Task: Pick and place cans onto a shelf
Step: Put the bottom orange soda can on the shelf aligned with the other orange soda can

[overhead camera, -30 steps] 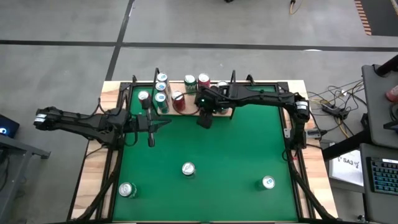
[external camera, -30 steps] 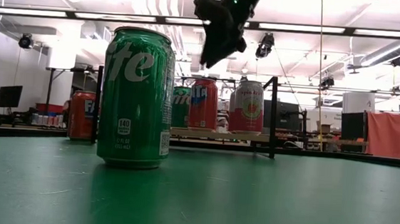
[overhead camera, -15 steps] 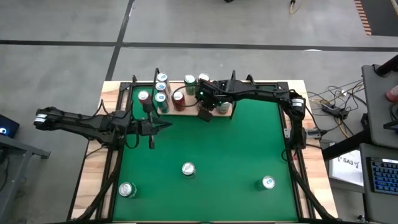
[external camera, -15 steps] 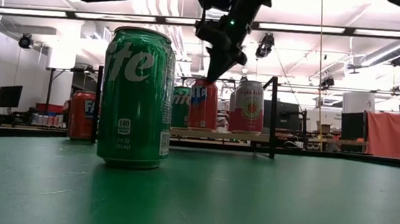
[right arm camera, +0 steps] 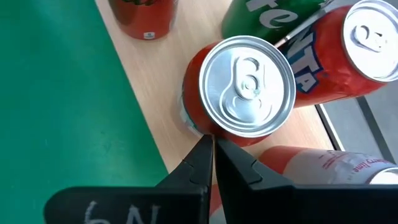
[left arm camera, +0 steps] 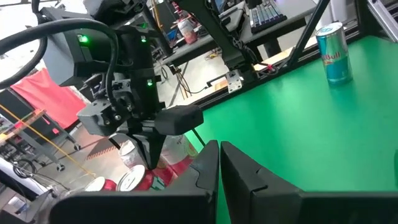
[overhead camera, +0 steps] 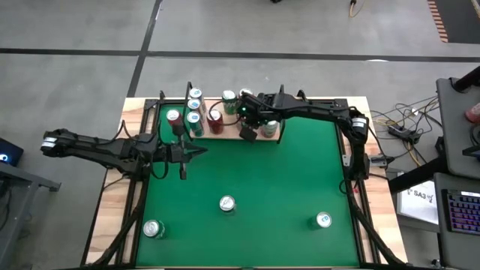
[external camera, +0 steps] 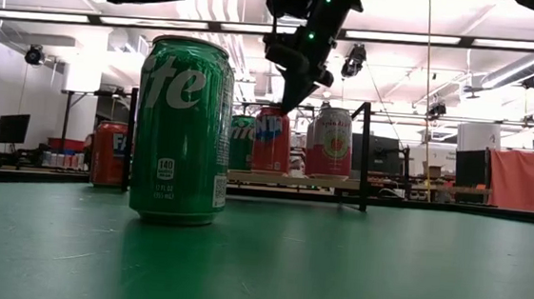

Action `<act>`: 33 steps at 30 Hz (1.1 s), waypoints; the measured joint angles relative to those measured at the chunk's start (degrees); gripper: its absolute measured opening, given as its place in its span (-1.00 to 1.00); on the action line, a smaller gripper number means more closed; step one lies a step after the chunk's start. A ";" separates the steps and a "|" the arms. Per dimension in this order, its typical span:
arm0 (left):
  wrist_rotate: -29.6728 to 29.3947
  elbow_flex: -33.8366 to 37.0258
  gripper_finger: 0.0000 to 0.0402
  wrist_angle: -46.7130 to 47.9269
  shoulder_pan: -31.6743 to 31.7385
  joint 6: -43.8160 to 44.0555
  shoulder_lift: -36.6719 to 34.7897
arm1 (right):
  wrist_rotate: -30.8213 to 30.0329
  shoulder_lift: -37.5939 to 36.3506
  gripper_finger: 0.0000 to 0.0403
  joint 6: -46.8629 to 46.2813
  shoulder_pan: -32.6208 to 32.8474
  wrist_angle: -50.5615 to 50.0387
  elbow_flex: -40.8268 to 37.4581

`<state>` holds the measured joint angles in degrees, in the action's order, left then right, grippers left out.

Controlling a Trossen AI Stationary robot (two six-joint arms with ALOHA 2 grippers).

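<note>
Several cans stand on the light-wood shelf (overhead camera: 225,130) at the table's far edge, among them a red can (right arm camera: 249,84) with a silver top. My right gripper (right arm camera: 213,146) is shut, slanting down over the shelf, its tips at that red can's (external camera: 270,145) top rim. My left gripper (overhead camera: 201,150) is shut and hovers level over the table's left part, holding nothing. Four more cans stand upright on the green table: a green one (overhead camera: 226,203), one at the near left (overhead camera: 154,229), a blue one (overhead camera: 323,220) and a red one just left of the shelf. My right gripper's shut fingertips (right arm camera: 205,152) slant down from the table's near side to the rim (right arm camera: 214,129) of the upright red can's top, on the side facing the table. Whether they touch the rim, I cannot tell.
Black wire uprights (external camera: 365,157) stand at the shelf's ends. Around the red can stand a Fanta can (right arm camera: 336,50), a green can (right arm camera: 267,15) and a white-red can (right arm camera: 311,165). The green mat's middle (overhead camera: 262,180) is open room.
My right gripper has moved toward the table's far edge, over the shelf, sinking a little until its tips reached the red can's top, and its fingers have shut. The cans have kept their places.
</note>
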<state>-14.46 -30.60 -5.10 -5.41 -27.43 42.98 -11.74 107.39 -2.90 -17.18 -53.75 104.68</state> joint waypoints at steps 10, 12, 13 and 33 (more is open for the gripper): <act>0.00 0.01 -1.00 -0.50 0.18 -7.17 0.00 | 4.73 -1.21 -0.96 -4.53 0.91 3.55 0.00; 0.00 0.01 -1.00 -0.60 0.47 -10.67 0.00 | 4.78 -0.81 -0.96 -7.08 1.10 5.50 0.00; 0.01 0.01 -1.00 -1.18 0.67 -12.72 0.03 | 5.14 -0.76 -0.96 -8.85 1.15 5.76 0.00; -1.08 -0.63 -1.00 -1.66 1.33 -14.09 -0.02 | -4.50 -0.60 -0.96 -18.14 4.55 15.07 -0.10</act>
<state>-15.54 -31.23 -6.77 -4.08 -41.52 42.96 -16.25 106.79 -21.04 -12.64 -38.68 104.59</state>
